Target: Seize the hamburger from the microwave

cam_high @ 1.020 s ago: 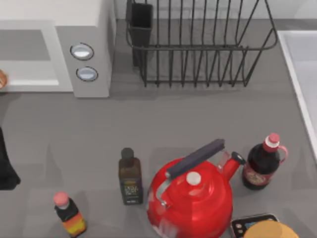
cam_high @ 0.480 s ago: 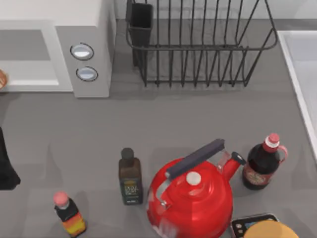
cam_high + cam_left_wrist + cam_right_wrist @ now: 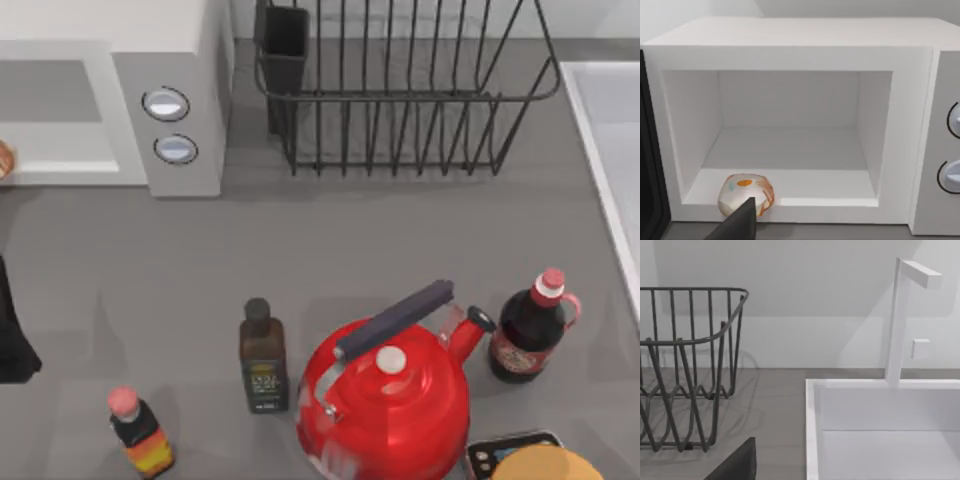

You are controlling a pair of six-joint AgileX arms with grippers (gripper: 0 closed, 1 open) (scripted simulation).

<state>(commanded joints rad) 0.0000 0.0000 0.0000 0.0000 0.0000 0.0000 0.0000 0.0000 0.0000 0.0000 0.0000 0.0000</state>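
One hamburger [image 3: 745,193] is sitting at the near left edge of the microwave [image 3: 790,52] cavity. Left gripper's finger [image 3: 737,224] is hovering just before it; whether either gripper is open, I cannot tell.

Grey table [image 3: 150,260]: microwave [image 3: 180,110], rack [image 3: 400,100], kettle [image 3: 390,400].
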